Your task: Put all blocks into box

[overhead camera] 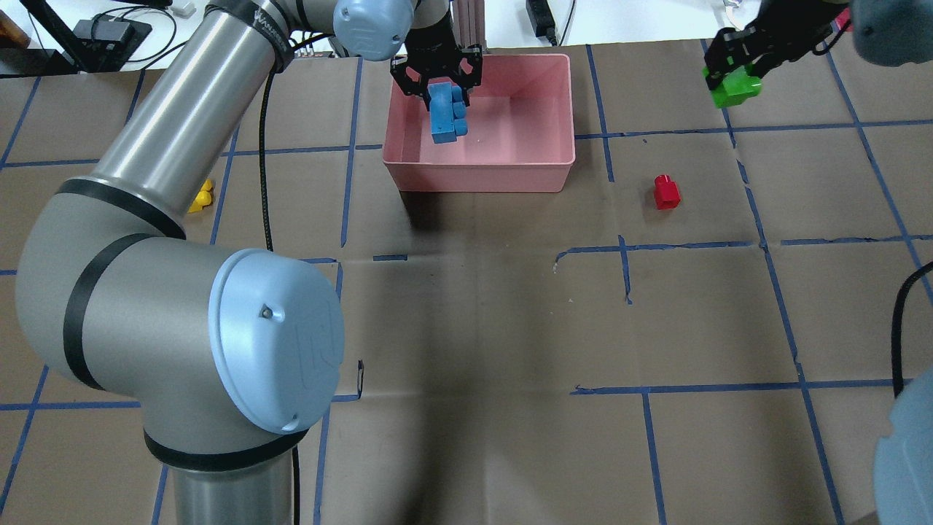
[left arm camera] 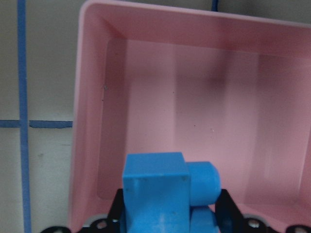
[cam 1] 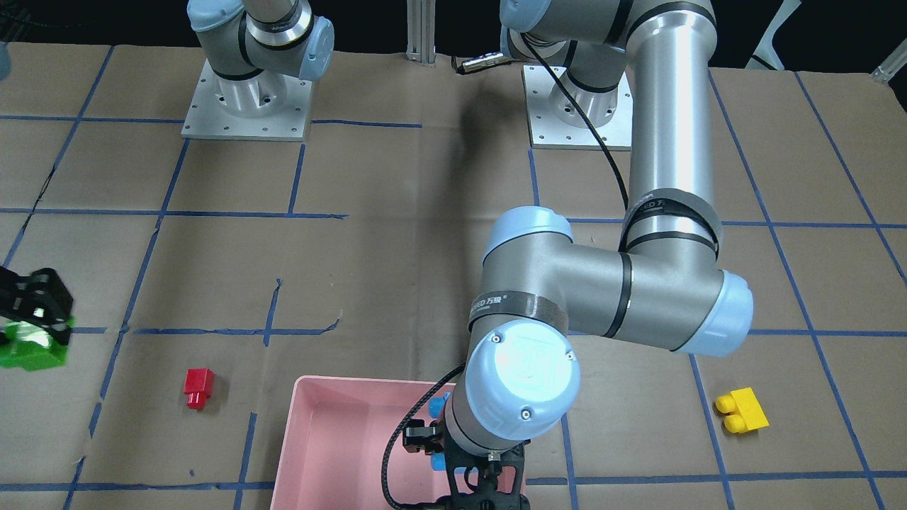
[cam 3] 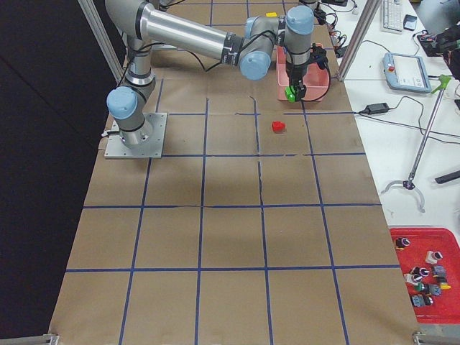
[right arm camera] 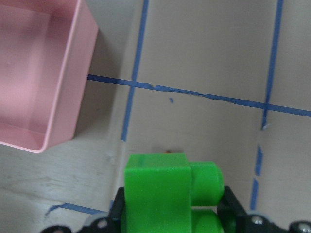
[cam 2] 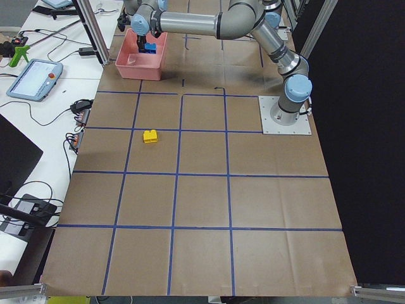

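Observation:
My left gripper (overhead camera: 437, 76) is opening to let go of the light-blue block (overhead camera: 444, 113) over the inside of the pink box (overhead camera: 481, 175). The left wrist view shows the blue block (left arm camera: 155, 189) above the box floor (left arm camera: 194, 111). My right gripper (overhead camera: 738, 62) is shut on the green block (overhead camera: 736, 87), to the right of the box and above the table. The right wrist view shows the green block (right arm camera: 160, 189) with the box's corner (right arm camera: 63, 97) at upper left. The red block (overhead camera: 666, 192) lies on the table right of the box. The yellow block (cam 1: 741, 410) lies on the box's other side.
Brown paper with blue tape grid lines covers the table (overhead camera: 510, 328). My left arm's large elbow (cam 1: 602, 283) hangs over the table next to the box. The arm bases (cam 1: 248, 99) stand at the robot's edge. A red parts tray (cam 3: 428, 277) sits off the table.

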